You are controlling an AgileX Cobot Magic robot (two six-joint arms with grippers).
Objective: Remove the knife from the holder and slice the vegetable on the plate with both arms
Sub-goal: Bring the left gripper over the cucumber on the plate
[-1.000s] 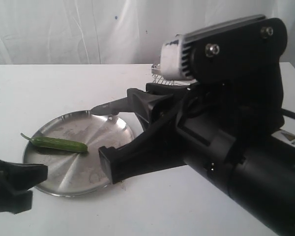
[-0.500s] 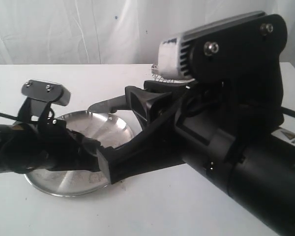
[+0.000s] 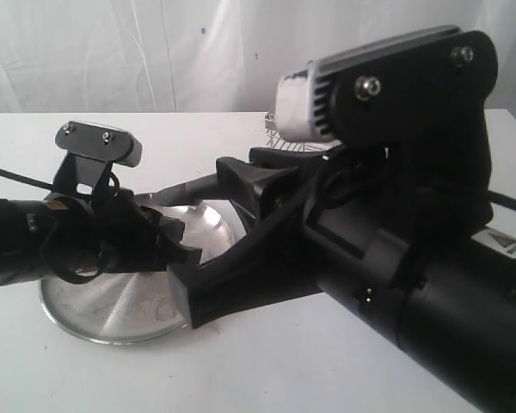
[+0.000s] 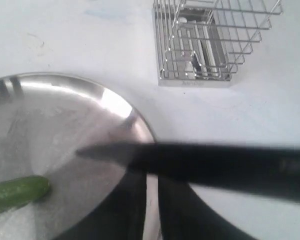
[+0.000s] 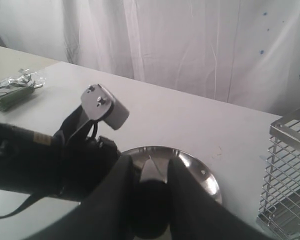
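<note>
Left wrist view: plate holding green cucumber; right gripper clamping knife over plate; left gripper hovering there, closure unclear.

The vegetable on the plate runs off the left wrist picture's edge, and the knife over the plate is blurry. From outside, the left arm hides the vegetable.

Plate: polished, scuffed steel. Holder: shiny steel wire. Knife: matt black, possibly plastic. Counter: smooth, matt white.
</note>
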